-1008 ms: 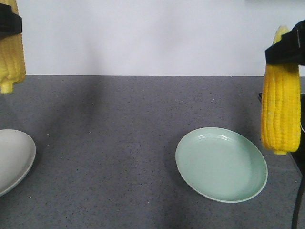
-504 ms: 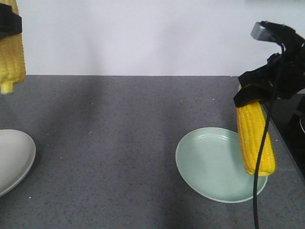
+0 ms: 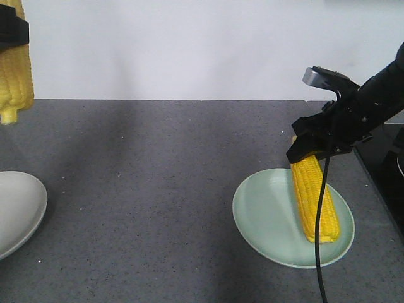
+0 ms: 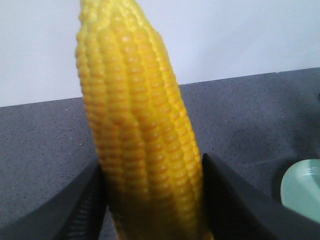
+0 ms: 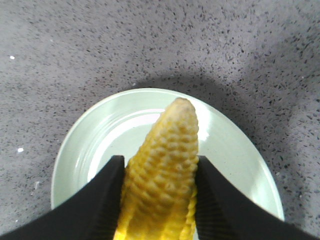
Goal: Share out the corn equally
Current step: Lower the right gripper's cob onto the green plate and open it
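Corn (image 3: 314, 201) clamped in my right gripper (image 3: 319, 146) slants lengthwise onto the green plate (image 3: 265, 211) near the counter's right edge. My left gripper (image 3: 11, 33) grips another cob (image 3: 14, 79), hanging upright above the white plate (image 3: 19, 211).

A bare test bench: grey speckled tabletop (image 3: 158, 189) against a plain white wall (image 3: 189, 44).

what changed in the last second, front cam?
The right tool swung in from the table's right edge and came down, carrying its cob from hanging upright beside the green plate to lying tilted over it, lower end at or near the plate. It is still gripped. The left tool, its cob held high and the white plate stayed put.
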